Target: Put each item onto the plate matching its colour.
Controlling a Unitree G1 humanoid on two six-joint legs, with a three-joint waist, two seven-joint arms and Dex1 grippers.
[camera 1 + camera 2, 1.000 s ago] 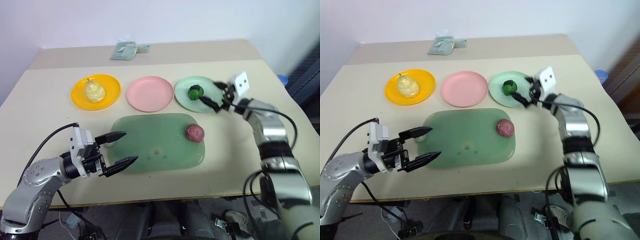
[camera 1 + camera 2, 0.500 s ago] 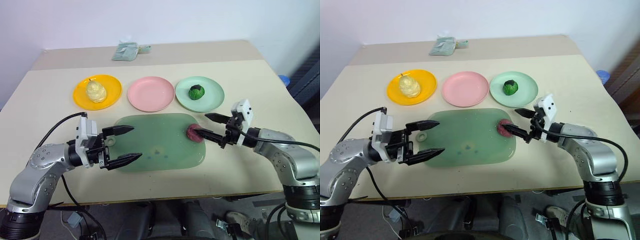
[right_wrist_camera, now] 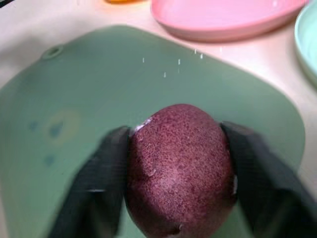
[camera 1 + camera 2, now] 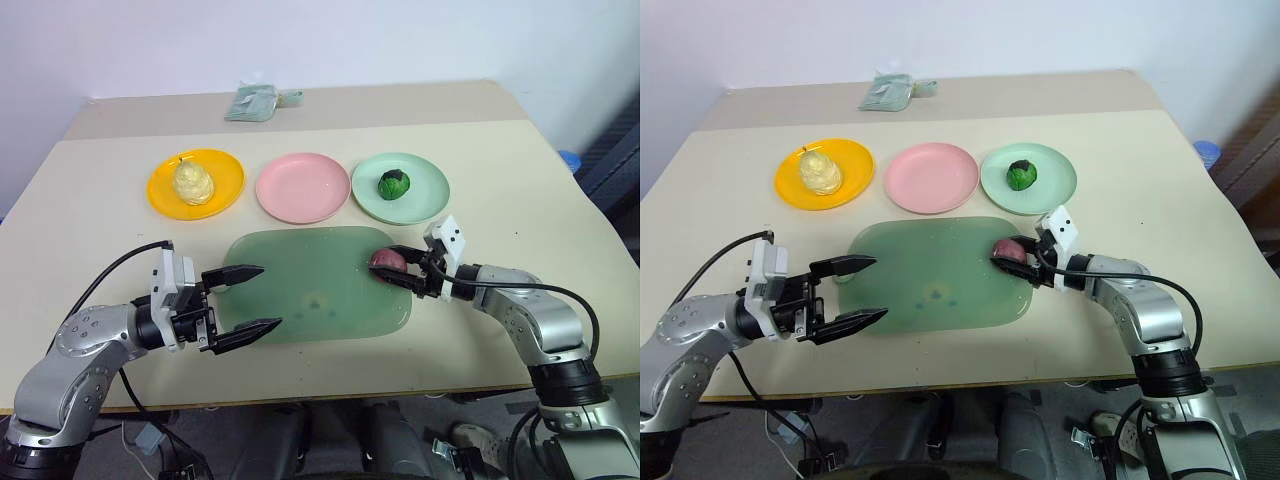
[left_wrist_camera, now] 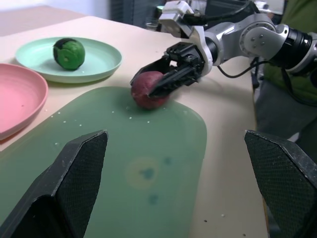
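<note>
The maroon-red lump (image 4: 388, 258) lies at the right end of the translucent green mat (image 4: 310, 290). My right gripper (image 4: 382, 263) is shut on it, with a black finger (image 3: 99, 173) pressed against each side. The pale yellow pear (image 4: 191, 181) sits on the yellow-orange plate (image 4: 226, 176). On the mint green plate (image 4: 426, 190) rests the dark green leafy ball (image 4: 393, 184). Between them the pink plate (image 4: 302, 187) holds nothing. My left gripper (image 4: 270, 295) hovers open over the mat's left end, gripping nothing.
A folded pale green cloth (image 4: 255, 102) lies at the table's far edge. The three plates form a row behind the mat. Bare tabletop (image 4: 500, 200) extends to the right of the mint plate and along the front edge.
My right gripper came from the mint green plate down to the mat's right end and closed on the maroon-red lump. The left gripper stayed open, roughly in place.
</note>
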